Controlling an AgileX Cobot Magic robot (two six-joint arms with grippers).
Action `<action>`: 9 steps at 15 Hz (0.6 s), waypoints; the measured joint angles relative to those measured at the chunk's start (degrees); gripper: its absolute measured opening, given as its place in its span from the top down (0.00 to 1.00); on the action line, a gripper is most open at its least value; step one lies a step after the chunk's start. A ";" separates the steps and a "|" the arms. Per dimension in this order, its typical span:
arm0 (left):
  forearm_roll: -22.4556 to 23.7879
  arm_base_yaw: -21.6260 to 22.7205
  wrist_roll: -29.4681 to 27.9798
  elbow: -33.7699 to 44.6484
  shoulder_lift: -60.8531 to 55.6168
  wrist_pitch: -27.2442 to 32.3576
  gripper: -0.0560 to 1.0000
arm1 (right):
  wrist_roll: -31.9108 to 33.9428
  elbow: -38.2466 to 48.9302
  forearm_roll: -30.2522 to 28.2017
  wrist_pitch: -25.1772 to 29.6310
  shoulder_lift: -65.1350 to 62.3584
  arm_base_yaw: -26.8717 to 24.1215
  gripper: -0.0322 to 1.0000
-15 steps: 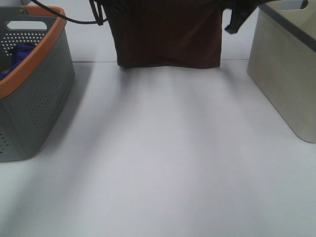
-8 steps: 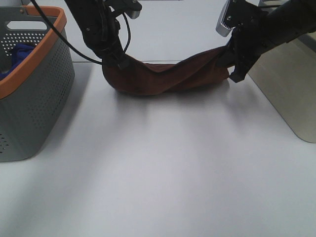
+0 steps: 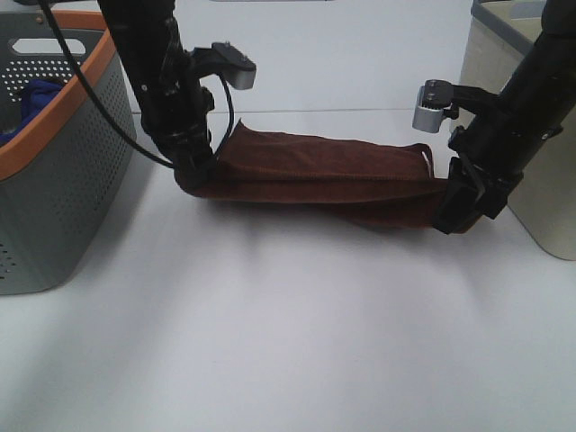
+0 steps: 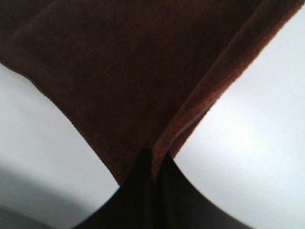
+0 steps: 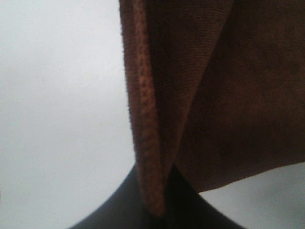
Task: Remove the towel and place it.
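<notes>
Exterior high | grey basket point(image 3: 76, 180): blue cloth point(image 3: 31, 99) | towel point(image 3: 324, 175): on table point(image 3: 288, 342) outside

The worktop point(image 3: 288, 342) lies open over its near half, from left edge to right edge. A grey basket point(image 3: 72, 189) fills the far left corner, a beige bin point(image 3: 531, 171) the far right. Between them the towel point(image 3: 324, 175) stretches low as a bar, pinched at its ends by the left gripper point(image 3: 196, 175) and the right gripper point(image 3: 453, 214), their arms slanting down from the far edge. Behind it a bare strip seems passable, though it is partly hidden.
</notes>
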 joint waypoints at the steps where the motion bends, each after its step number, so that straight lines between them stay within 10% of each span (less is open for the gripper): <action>1: -1.32 0.00 0.57 2.41 0.00 0.06 0.95 | 1.66 0.00 -0.11 1.20 0.00 0.00 0.97; 9: -3.90 0.00 3.15 10.14 0.00 0.06 0.94 | 6.07 4.58 0.46 7.39 0.00 0.11 0.97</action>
